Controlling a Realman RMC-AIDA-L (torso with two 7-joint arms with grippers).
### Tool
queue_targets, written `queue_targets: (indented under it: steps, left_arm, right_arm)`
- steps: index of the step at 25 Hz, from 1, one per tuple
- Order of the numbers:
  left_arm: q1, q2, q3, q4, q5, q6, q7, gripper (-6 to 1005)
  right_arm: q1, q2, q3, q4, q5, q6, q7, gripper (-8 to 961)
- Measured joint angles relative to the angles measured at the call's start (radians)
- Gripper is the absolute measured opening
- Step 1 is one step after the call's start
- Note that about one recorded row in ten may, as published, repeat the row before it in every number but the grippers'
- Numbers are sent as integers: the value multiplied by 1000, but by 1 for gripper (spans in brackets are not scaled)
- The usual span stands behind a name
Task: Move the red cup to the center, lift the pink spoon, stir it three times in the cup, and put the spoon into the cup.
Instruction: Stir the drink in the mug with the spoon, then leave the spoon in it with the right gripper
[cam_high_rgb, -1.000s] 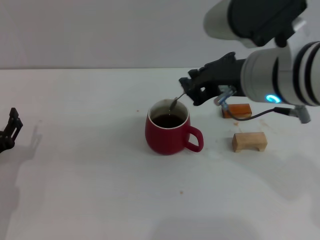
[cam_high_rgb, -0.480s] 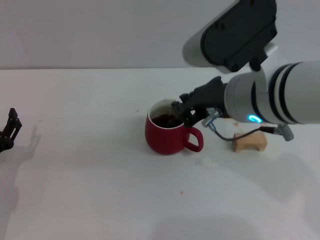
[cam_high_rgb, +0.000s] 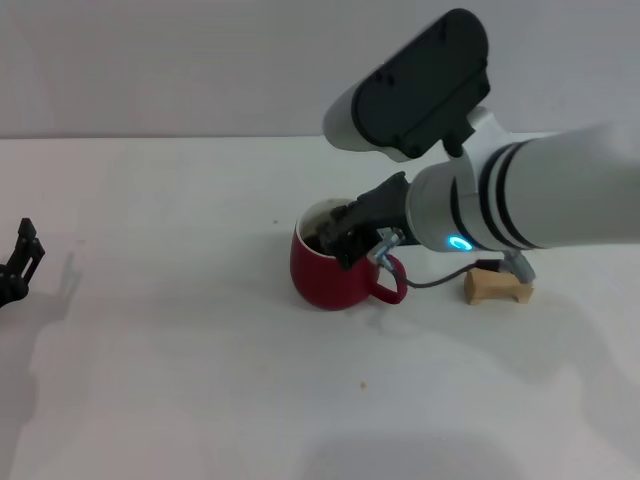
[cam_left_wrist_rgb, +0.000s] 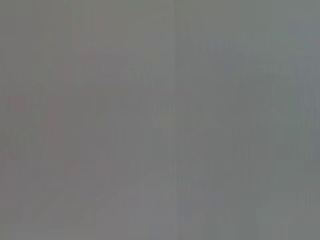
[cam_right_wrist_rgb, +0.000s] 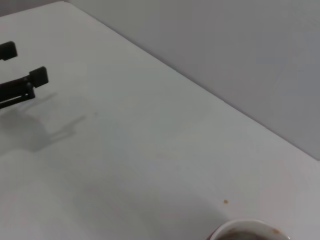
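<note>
The red cup (cam_high_rgb: 335, 272) stands at the middle of the white table, its handle turned toward the right arm. In the right wrist view only a sliver of the cup's white rim (cam_right_wrist_rgb: 249, 230) shows. My right gripper (cam_high_rgb: 345, 238) sits low over the cup's mouth, covering most of the opening. It is shut. The pink spoon is hidden under that gripper. My left gripper (cam_high_rgb: 22, 258) is parked at the far left edge of the table, open and holding nothing; it also appears in the right wrist view as the left gripper (cam_right_wrist_rgb: 24, 64).
A pale wooden block (cam_high_rgb: 497, 285) lies to the right of the cup, partly behind the right arm. A small brown speck (cam_high_rgb: 363, 384) marks the table in front of the cup. The left wrist view is plain grey.
The right arm has swung left and down, bringing its gripper from beside the cup's far rim to right over its mouth. The spoon has dropped out of sight. The cup and left arm stayed still.
</note>
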Motion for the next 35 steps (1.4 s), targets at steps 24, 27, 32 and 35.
queue_targets:
  steps: [24, 27, 32, 35]
  left_arm:
    - [-4, 0, 0, 0, -1, -16, 0, 847]
    - [-5, 0, 1, -1, -1, -17, 0, 847]
    - [-5, 0, 2, -3, -1, -18, 0, 847]
    - [-5, 0, 4, -5, 0, -18, 0, 847]
  right_arm:
    - [-61, -1, 9, 36, -33, 13, -4, 144]
    - [-42, 1, -10, 25, -3, -7, -3, 143]
    - [-17, 0, -10, -14, 2, -41, -3, 142]
    - [9, -3, 7, -66, -4, -56, -3, 142]
